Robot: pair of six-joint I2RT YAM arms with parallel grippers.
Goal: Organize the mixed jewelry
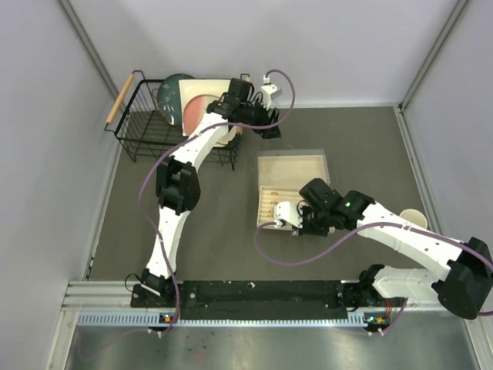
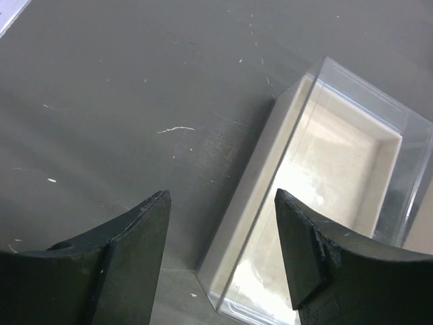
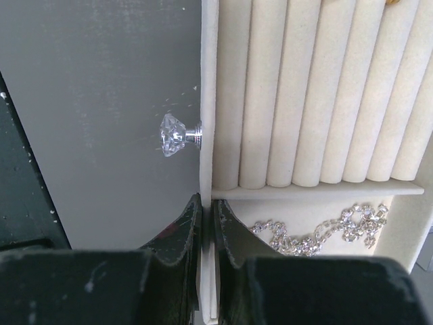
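Observation:
My right gripper (image 3: 207, 203) is shut on the front wall (image 3: 208, 81) of the beige drawer tray (image 1: 271, 202), next to its crystal knob (image 3: 174, 134). Inside the tray a thin silver chain (image 3: 318, 231) lies in the compartment below the padded ring rolls (image 3: 318, 88). A speck of gold (image 3: 392, 2) shows at the top edge of the rolls. My left gripper (image 2: 223, 200) is open and empty, hovering over the corner of the beige box (image 2: 338, 156) with clear walls, seen from above (image 1: 293, 165). The bangle hoop and the studs are out of view.
A black wire basket (image 1: 154, 127) with a wooden handle holds plates at the back left. A paper cup (image 1: 413, 220) stands at the right. Grey walls close the table on three sides.

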